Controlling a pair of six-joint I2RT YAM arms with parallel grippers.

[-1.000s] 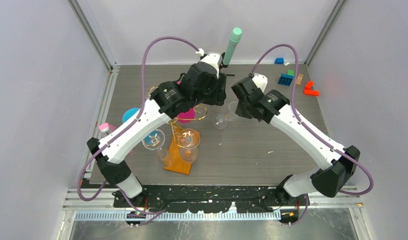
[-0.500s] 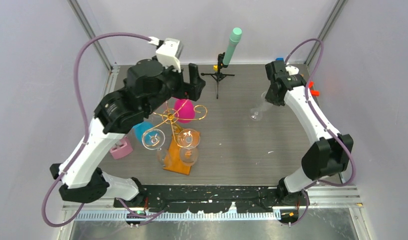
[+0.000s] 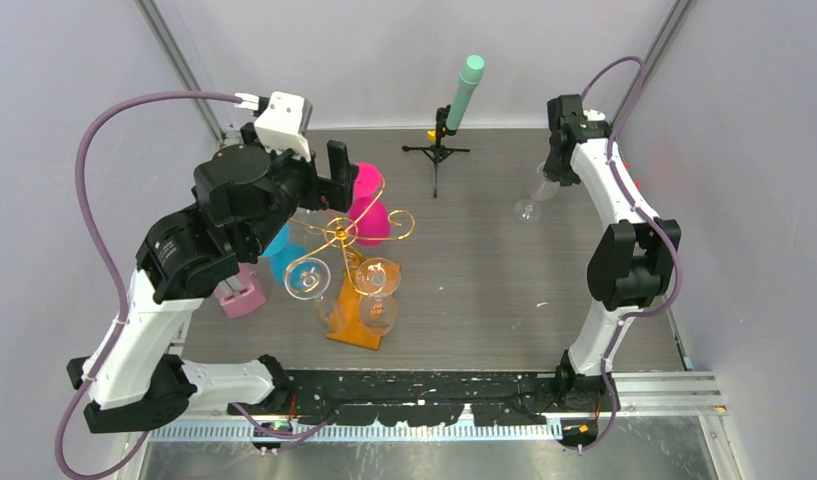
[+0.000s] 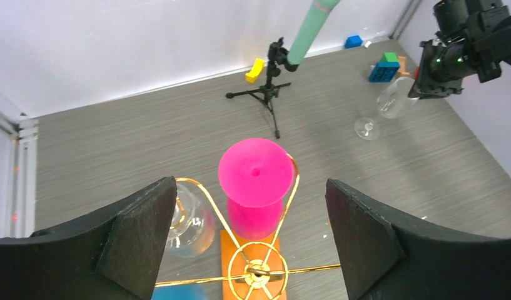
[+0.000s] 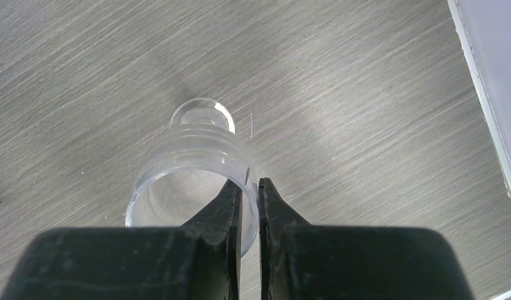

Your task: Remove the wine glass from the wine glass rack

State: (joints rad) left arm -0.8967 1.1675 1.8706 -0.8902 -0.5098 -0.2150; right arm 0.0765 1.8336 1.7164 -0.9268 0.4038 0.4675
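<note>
The wine glass rack is a gold wire stand with curled arms on an orange base; its hub shows from above in the left wrist view. A pink glass, three clear glasses and a blue one hang on it. My left gripper hovers open above the rack, touching nothing. At the far right, my right gripper is shut on the rim of a clear wine glass, one finger inside the bowl. The glass tilts, with its foot low over the table.
A black tripod with a mint-green cylinder stands at the back centre. A pink block lies left of the rack. Coloured toy blocks and a yellow piece sit along the back edge. Walls close in both sides.
My left arm has drawn back left and upward from the rack's far side, its jaws opening wide. My right arm has carried the clear glass from the table's middle to the far right.
</note>
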